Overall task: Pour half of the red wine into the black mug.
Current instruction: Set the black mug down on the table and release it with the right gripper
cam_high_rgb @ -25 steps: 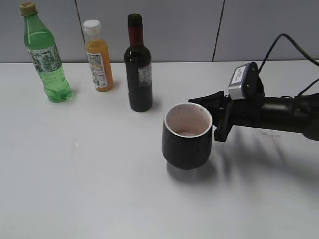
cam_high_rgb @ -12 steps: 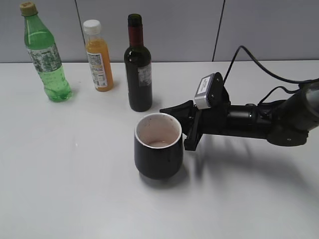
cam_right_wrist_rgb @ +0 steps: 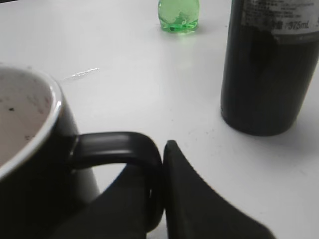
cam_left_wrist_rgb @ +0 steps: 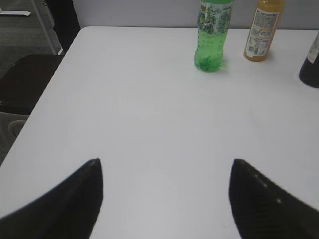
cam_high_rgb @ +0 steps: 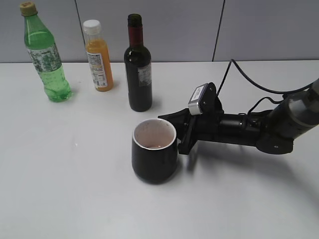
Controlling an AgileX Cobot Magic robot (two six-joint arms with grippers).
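The black mug [cam_high_rgb: 154, 156] stands upright on the white table [cam_high_rgb: 75, 189], in front of and slightly right of the wine bottle [cam_high_rgb: 138, 64], near it but not touching. Its white inside looks faintly stained and it holds little, if anything. The right gripper [cam_high_rgb: 182, 130] lies low along the tabletop, reaching in from the right; in the right wrist view its fingers [cam_right_wrist_rgb: 199, 199] are clenched on the mug's loop handle [cam_right_wrist_rgb: 119, 149].

The wine bottle is dark glass with a maroon foil neck and an open mouth, standing upright at the back of the table. Its pale label carries print too small to read, apart from what looks like "375mL" seen close up from the right wrist.

The left gripper [cam_left_wrist_rgb: 164, 199] hangs over bare table, well apart from everything, jaws spread wide and holding nothing.

Farther left stand an orange juice bottle [cam_high_rgb: 97, 56] with a white cap and a green plastic bottle [cam_high_rgb: 46, 54] — both labels illegible.
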